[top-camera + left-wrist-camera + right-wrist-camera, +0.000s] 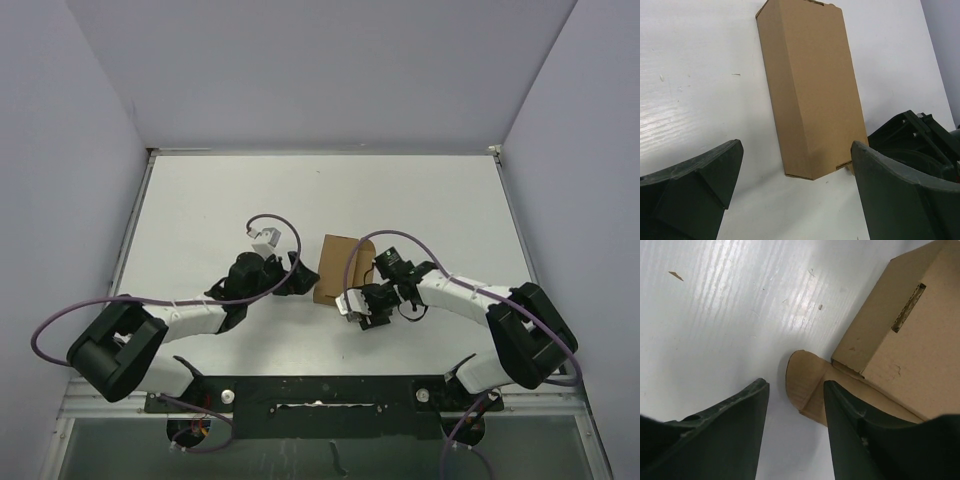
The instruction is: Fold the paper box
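I see the paper box [335,268] lying mid-table between the arms. My left gripper [796,149], just left of it, is spread wide and empty. My right gripper [796,390] is half-parted on nothing, with the box's rounded flap [801,374] just ahead and a purple cable [385,238] arcing above.

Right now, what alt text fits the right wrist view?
A brown paper box lies on the white table, its rounded tuck flap sticking out unfolded. Two dark fingers stand apart just before the flap, holding nothing.
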Tool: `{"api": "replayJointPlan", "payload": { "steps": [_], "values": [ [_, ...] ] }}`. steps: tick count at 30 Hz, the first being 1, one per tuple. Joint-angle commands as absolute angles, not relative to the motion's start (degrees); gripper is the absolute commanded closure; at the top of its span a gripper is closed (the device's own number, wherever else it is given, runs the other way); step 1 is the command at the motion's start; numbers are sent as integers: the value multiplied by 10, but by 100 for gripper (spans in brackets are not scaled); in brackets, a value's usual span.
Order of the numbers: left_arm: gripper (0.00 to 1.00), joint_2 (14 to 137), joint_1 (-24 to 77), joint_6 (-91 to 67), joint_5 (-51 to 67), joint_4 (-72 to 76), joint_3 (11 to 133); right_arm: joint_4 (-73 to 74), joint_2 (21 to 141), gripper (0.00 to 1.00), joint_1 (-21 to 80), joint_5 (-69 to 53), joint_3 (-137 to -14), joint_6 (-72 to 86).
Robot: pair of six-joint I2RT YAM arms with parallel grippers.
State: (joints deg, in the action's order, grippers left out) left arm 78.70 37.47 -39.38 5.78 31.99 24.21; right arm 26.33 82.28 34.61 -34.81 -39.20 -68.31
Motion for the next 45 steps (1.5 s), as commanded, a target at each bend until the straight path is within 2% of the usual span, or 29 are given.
{"api": "replayJointPlan", "payload": {
  "steps": [1,14,29,45],
  "values": [
    [12,806,382,-398,37,376,250,237,817,54,348,-335,-411,-664],
    [15,861,401,-387,11,406,271,248,828,80,323,-353,-440,-617],
    [31,894,401,-384,22,387,300,259,842,99,311,-361,-468,-566],
    [42,915,401,-385,28,348,318,276,874,100,300,-347,-502,-503]
  ]
}}
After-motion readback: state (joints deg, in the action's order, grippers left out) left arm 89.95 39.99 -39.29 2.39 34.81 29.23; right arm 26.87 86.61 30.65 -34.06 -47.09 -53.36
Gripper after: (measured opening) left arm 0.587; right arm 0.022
